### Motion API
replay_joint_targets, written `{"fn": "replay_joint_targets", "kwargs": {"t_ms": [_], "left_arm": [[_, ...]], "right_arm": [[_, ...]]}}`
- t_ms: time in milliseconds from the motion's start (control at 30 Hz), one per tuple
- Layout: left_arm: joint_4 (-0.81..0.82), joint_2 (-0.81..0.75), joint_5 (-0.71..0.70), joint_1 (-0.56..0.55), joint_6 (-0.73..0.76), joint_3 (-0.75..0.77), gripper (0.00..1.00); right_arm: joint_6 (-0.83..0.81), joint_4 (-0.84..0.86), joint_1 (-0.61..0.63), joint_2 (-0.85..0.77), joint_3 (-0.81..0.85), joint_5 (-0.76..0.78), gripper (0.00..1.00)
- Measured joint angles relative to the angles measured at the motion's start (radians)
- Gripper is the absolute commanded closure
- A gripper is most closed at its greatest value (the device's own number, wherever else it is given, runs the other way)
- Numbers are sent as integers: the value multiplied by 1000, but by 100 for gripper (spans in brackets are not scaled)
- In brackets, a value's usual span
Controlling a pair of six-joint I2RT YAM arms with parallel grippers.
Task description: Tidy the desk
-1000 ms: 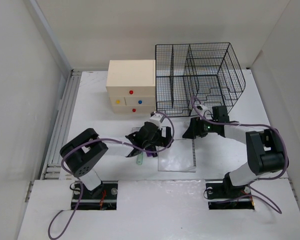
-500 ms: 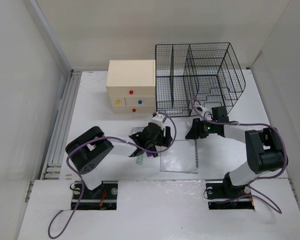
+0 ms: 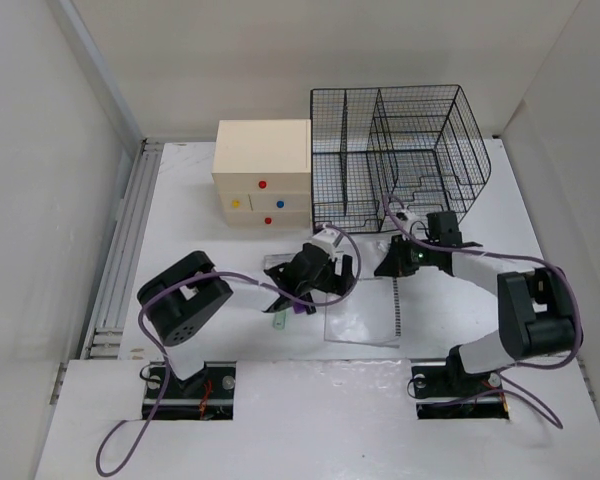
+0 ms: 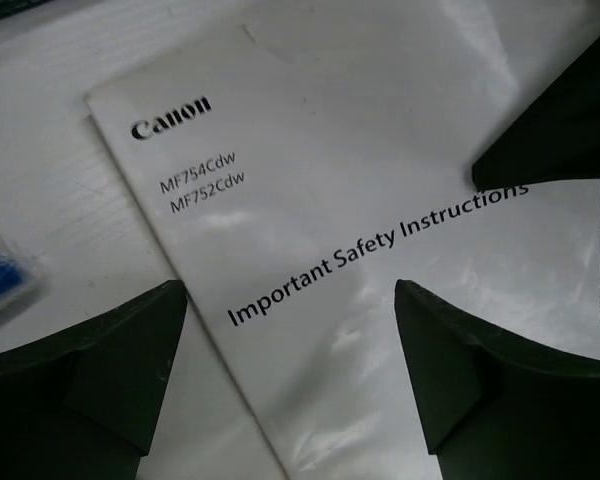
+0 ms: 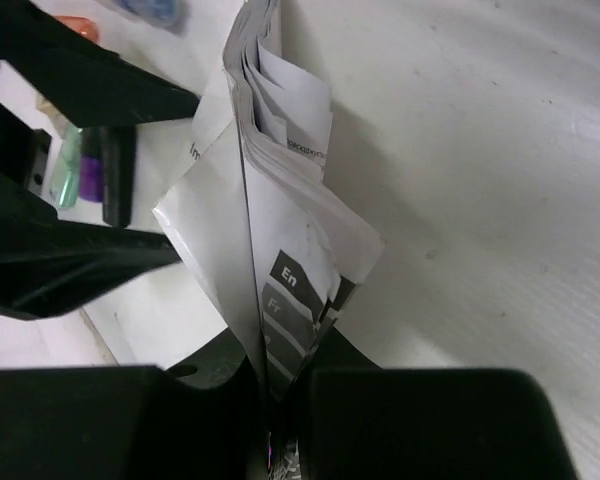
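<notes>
**Operator:** What is lost to you in the top view?

**Observer:** Your left gripper covers the far-left corner of the booklet; its jaws cannot be read from there. The right gripper sits at the booklet's far-right corner, its tips hidden under its own body. Since a second ago the left gripper has slid right, over the booklet, and the booklet has crept slightly right. The desk is a matte white top filling the walled bay, with a rail down its left side; a cream drawer box and a black wire rack stand at its far edge.

**Operator:** And the wrist views?

**Observer:** On the left wrist your fingers stand spread, holding nothing, above the Canon cover, whose right side is cut off; a blue object at the left is blurred. On the right wrist the jaws are clenched on the booklet's tabbed edge, the pages fanning upward; the tips are too dark to separate. The markers lie beyond, partly behind the left gripper.
</notes>
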Motion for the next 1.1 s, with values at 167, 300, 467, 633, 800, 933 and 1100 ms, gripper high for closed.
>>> {"fn": "replay_joint_targets", "kwargs": {"t_ms": [167,300,467,633,800,933,1100], "left_arm": [[-74,-85,51,-16,-13,-16,0],[-170,-261,72,-22,-13,-26,0],[-272,-530,74,-22,-9,5,0],[-396,-736,64,-27,-1,93,0],[-490,-873,43,-28,1,136,0],[-567,-916,22,-28,8,136,0],[-633,-937,5,-28,6,127,0]], "right_arm": [[-70,-98,8,-147,40,1,100],[-160,-181,12,-264,143,17,100],[-257,-280,40,-372,263,68,100],[-295,-365,85,-406,429,118,100],[-297,-378,93,-382,623,160,100],[-267,-348,124,-346,714,233,100],[-203,-264,204,-271,776,416,100]]}}
